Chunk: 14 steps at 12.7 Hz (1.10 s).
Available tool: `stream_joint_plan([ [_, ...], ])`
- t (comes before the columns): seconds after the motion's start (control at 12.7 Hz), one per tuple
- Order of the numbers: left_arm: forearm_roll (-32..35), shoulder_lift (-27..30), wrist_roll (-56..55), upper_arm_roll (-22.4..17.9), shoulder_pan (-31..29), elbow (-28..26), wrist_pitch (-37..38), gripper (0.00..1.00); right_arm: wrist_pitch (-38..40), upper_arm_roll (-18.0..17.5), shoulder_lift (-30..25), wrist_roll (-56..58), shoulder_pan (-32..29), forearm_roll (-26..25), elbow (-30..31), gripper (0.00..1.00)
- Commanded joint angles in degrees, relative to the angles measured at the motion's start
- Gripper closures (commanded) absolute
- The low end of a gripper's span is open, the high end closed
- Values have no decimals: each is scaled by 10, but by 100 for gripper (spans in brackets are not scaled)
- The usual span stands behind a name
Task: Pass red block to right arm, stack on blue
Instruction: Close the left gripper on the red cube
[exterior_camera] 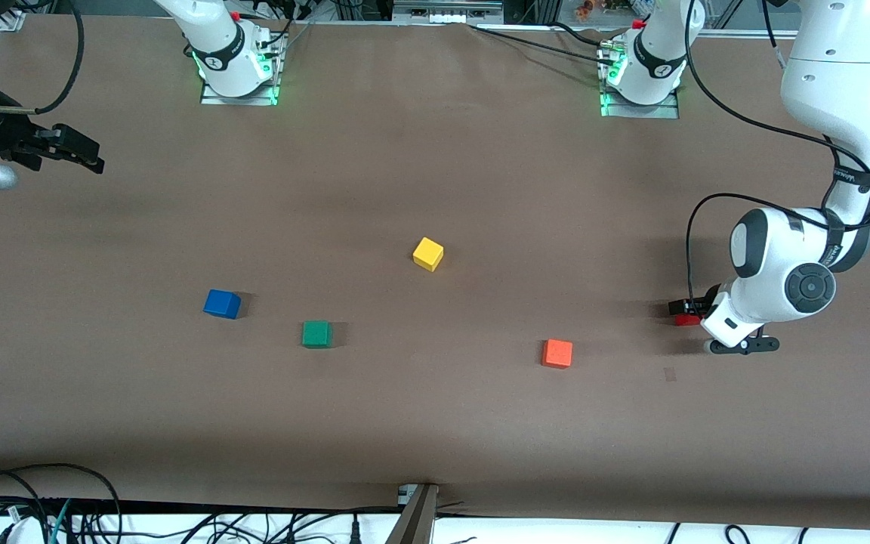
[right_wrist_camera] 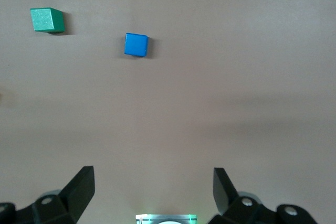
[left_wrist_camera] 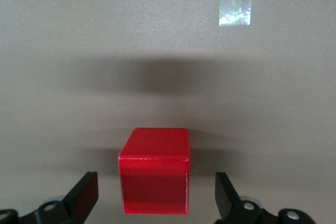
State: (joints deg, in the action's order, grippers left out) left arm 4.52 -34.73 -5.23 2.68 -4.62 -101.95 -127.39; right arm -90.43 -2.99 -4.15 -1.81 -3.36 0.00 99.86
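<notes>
The right gripper (exterior_camera: 91, 155) waits raised, fingers spread, over its bench (exterior_camera: 435, 151) end; nearer sits the blue cube (exterior_camera: 221, 304). The left gripper (exterior_camera: 683, 312), fingers spread, straddles the red block (left_wrist_camera: 154, 170)

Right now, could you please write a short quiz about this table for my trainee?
1. True or false: the left gripper has its fingers shut on the red block.
2. Which block lies nearest the blue block? A yellow block B green block C orange block
3. Fill in: the right gripper hangs open at the ____ arm's end of the table.

Key: 1 false, the fingers stand open on either side. 2 B. 3 right.
</notes>
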Motion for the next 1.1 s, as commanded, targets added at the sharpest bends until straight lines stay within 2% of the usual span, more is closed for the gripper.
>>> stream_joint_plan([
  [0.0, 12, -5, -2, 0, 0, 4, -2, 27, -1, -3, -5, 4, -4, 0, 2, 0],
  [0.39, 14, -3, 10, 0, 0, 5, 3, 91, -1, -3, -4, 4, -4, 0, 2, 0],
  [0.47, 16, 1, 27, 0, 0, 5, 6, 100, -1, -3, -4, 4, -4, 0, 2, 0],
  [0.86, 17, 23, 67, 7, 1, 15, 38, 100, -2, -3, -4, 4, -4, 0, 2, 0],
  [1.02, 16, 40, 156, 9, 9, 16, 52, 100, -2, -3, -4, 4, -4, 0, 2, 0],
])
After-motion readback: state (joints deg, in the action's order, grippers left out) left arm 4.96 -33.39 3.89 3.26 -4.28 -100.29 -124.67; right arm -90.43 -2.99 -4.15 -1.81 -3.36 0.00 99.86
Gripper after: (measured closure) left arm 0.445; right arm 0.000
